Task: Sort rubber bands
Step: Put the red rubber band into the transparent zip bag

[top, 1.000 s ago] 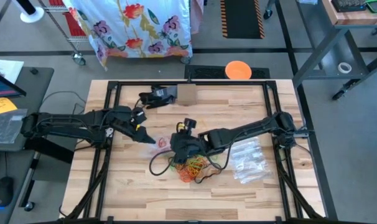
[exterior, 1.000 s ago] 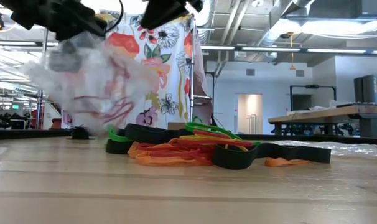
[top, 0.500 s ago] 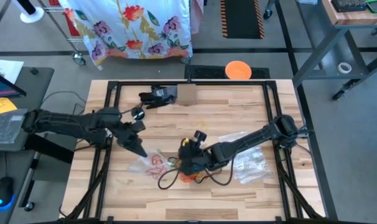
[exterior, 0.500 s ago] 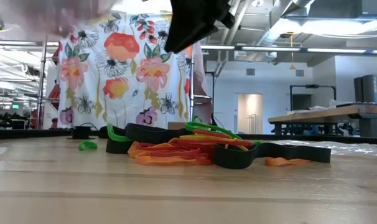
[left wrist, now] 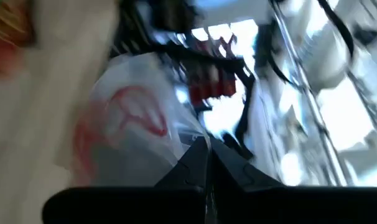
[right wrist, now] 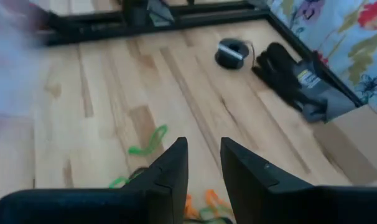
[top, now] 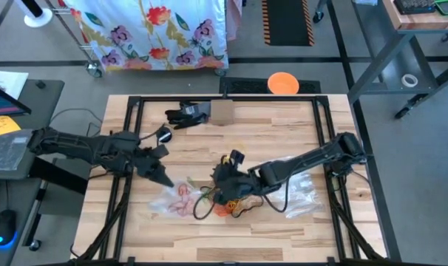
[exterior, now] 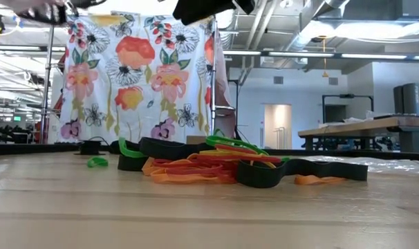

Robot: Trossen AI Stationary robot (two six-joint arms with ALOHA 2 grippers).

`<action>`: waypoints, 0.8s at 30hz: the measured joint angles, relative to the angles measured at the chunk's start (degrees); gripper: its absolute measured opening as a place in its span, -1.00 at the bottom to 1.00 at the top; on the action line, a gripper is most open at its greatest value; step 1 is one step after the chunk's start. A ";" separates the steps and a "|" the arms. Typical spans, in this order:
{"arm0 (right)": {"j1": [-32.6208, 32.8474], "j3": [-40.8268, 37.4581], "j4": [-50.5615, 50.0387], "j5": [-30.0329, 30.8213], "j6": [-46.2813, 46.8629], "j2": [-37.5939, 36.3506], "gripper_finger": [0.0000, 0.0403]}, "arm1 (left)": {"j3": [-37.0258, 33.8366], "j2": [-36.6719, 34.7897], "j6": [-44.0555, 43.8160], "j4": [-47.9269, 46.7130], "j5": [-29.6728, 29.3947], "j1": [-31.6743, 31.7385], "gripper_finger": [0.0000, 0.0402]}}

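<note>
A pile of rubber bands (top: 230, 202), orange, red, green and black (exterior: 209, 166), lies on the wooden table near its middle. One green band (exterior: 97, 162) lies apart from it. My left gripper (top: 165, 179) is shut on a clear plastic bag (top: 176, 199) that holds red bands (left wrist: 129, 121). My right gripper (top: 222, 179) hovers above the pile. Its fingers (right wrist: 170, 171) stand apart, with bare wood and some orange bands showing between them. My left gripper pinches the clear bag's edge (left wrist: 190, 142) between its two shut fingers. One layer or several, I cannot tell. The fingers come nearly level from the table's left side. The bag hangs from them, clear of the table, with the red bands inside.
More clear bags (top: 298, 193) lie at the right, under the right arm. A black cable (top: 202, 208) loops beside the pile. Dark objects (right wrist: 294, 78) and a small roll (right wrist: 229, 51) sit at the far edge. There is bare wood near the front edge.
My left gripper has drawn away from the right one, toward the table's left and near edges and upward. It has carried the bag up out of the low view. My right gripper has shifted a little over the pile and rolled.
</note>
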 joint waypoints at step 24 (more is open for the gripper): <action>0.98 0.00 -13.05 2.66 1.99 0.74 -0.54 | -0.01 4.44 -12.96 -0.90 -9.74 10.71 -1.00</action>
